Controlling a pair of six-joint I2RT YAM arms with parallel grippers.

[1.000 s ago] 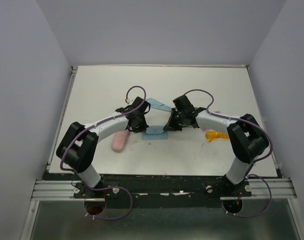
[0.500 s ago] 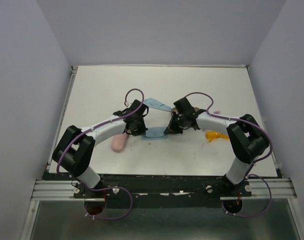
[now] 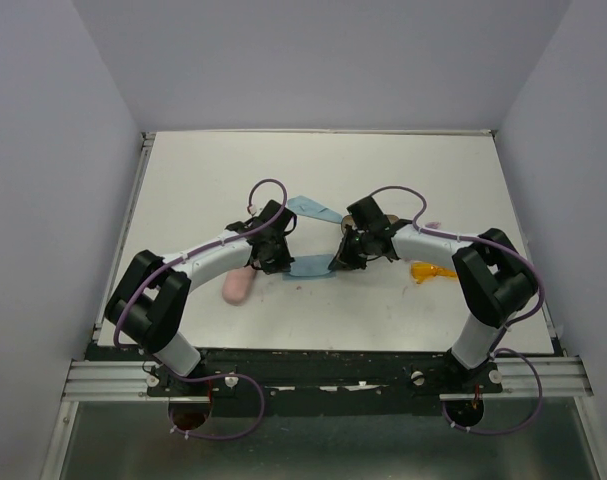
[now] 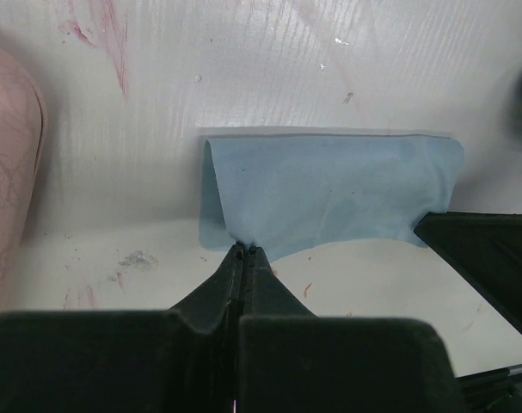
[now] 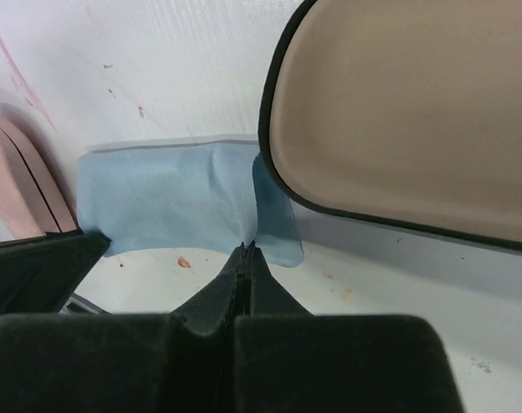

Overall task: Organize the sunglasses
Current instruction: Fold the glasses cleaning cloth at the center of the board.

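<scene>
**Both grippers pinching one blue cloth, sunglasses off to the right**

From the overhead camera I see the orange sunglasses [image 3: 431, 271] lying on the white table [image 3: 213, 180], well to the right of both grippers and just beside the right arm's elbow, which covers their outer end. Neither gripper touches them.

The left gripper [image 4: 243, 249] has its jaws pressed together on the near edge of the near blue cloth [image 4: 329, 194], puckering it at that corner. The right gripper [image 5: 246, 248] has its jaws together too, pinching the same cloth at its other end.

Around them: a pink case [image 3: 238, 286] lies just left of the cloth, near the left wrist. An open case [image 5: 415, 103] with a black rim and beige lining sits right beside the right gripper, overlapping the cloth's corner; from above the right arm hides part of it. A second blue cloth [image 3: 311, 208] lies farther back, between the two wrists.

A pale pinkish sliver [image 3: 435, 225] peeks out beyond the right forearm; I cannot tell what it is.
</scene>
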